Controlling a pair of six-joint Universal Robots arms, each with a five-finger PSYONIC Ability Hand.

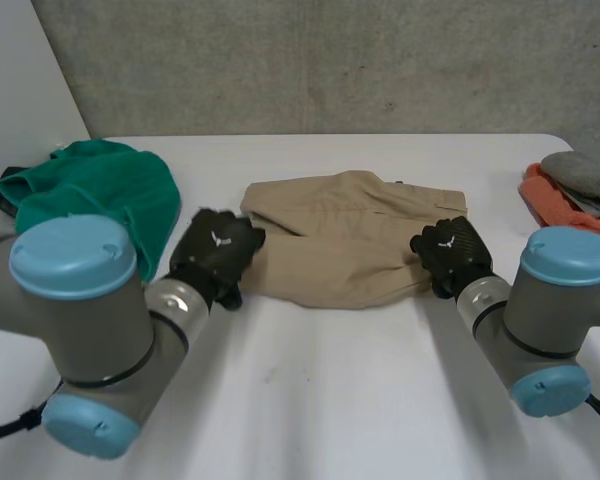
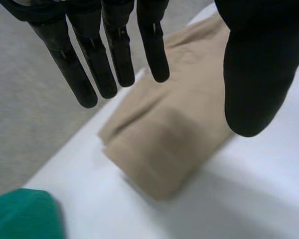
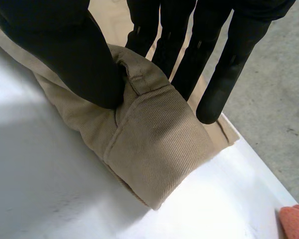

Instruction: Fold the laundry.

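**Q:** Where are you at with the laundry, and what's each robot hand doing?

**Me:** The khaki trousers (image 1: 350, 235) lie in the middle of the white bench (image 1: 330, 400), already doubled over, between my two hands. My right robot hand (image 1: 452, 250) pinches the waistband end. The thumb is on one side of a raised fold by the belt loop (image 3: 139, 84), with straight fingers on the other. My left robot hand (image 1: 215, 250) is open, fingers straight and apart from the thumb. It hovers over the opposite end, not touching it as far as I can tell.

**Q:** So how do you do this fold without making a mess?

**Me:** My take: the left should bite through all the layers, not just the top one, as deep as the right does. Then lift both ends together and level so the layers don't slide apart, and lay them over square. The green garment (image 1: 100, 190) sits near my left arm, so I'd mind that. The orange cloth (image 1: 560, 205) and grey cloth (image 1: 585, 175) are close to my right arm, so I'd mind them too.
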